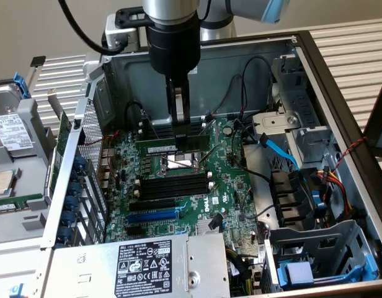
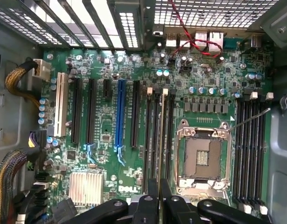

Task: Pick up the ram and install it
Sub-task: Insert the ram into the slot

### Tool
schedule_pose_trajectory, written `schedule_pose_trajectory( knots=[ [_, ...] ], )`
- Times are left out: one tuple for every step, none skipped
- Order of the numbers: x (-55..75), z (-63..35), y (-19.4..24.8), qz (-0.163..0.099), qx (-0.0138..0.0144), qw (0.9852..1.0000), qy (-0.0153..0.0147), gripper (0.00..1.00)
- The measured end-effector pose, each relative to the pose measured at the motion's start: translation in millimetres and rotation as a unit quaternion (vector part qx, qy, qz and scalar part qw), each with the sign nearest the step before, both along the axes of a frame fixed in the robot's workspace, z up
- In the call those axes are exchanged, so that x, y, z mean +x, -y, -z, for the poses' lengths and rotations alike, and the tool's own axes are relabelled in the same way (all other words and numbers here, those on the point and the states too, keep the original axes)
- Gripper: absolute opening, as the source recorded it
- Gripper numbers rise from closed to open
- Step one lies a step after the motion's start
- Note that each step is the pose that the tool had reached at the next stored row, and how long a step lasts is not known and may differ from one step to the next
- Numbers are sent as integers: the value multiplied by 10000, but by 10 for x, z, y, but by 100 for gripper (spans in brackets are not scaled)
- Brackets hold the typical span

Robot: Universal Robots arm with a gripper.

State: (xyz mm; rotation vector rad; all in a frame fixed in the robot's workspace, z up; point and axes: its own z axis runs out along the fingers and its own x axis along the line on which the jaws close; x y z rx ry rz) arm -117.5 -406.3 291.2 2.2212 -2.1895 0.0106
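The ram (image 1: 160, 145) is a long thin green stick, and my gripper (image 1: 178, 133) is shut on its middle. It is held level inside the open computer case, above the motherboard (image 1: 231, 186) and close to the CPU socket (image 1: 177, 162). In the wrist view the ram (image 2: 161, 135) shows edge-on as a thin pale line running out from my gripper (image 2: 160, 205). There it runs parallel to the long black memory slots (image 2: 150, 140) beside the CPU socket (image 2: 203, 154). I cannot tell whether it touches a slot.
A blue expansion slot (image 1: 152, 216) and black slots (image 1: 172, 186) lie nearer the power supply (image 1: 141, 267). Cables (image 1: 275, 152) and a drive cage (image 1: 315, 248) crowd the exterior view's right. Case walls (image 1: 197, 65) ring the board. A hard drive (image 1: 11, 133) lies outside the case.
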Motion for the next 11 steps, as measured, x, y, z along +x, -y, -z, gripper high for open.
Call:
schedule_pose_trajectory(
  knots=[
    [-1, 13, 5, 0, 0, 10000, 0, 13],
    [-2, 19, 9, 0, -1, 10000, -1, 13],
    [-2, 23, 12, 1, -2, 10000, -2, 13],
    [-1, 33, 13, 0, -1, 10000, -1, 13],
    [-3, 50, 13, 0, -2, 10000, -2, 13],
    [-6, 69, 13, 1, -1, 10000, -1, 13],
    [-10, 86, 13, 0, -1, 10000, -1, 13],
    [-15, 103, 13, 0, -1, 10000, -1, 13],
    [-20, 119, 13, 0, -2, 10000, -2, 13],
    [-25, 136, 13, 0, -3, 10000, -2, 13],
    [-27, 152, 13, 0, -4, 10000, -2, 13]
  ],
)
